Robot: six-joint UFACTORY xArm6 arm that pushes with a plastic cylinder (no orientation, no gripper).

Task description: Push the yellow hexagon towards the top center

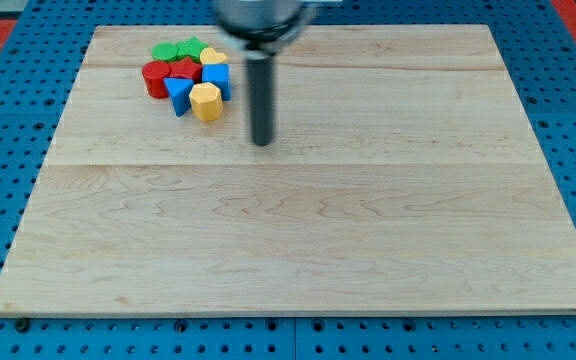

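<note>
The yellow hexagon lies at the lower right of a tight cluster of blocks near the board's top left. Touching it are a blue triangle on its left and a blue block above it. My tip is moving over the board to the right of and slightly below the yellow hexagon, about a block's width apart from it. The dark rod rises straight up from it to the view's top.
The cluster also holds a red cylinder, a red star, two green blocks and a second yellow block. The wooden board lies on a blue pegboard surface.
</note>
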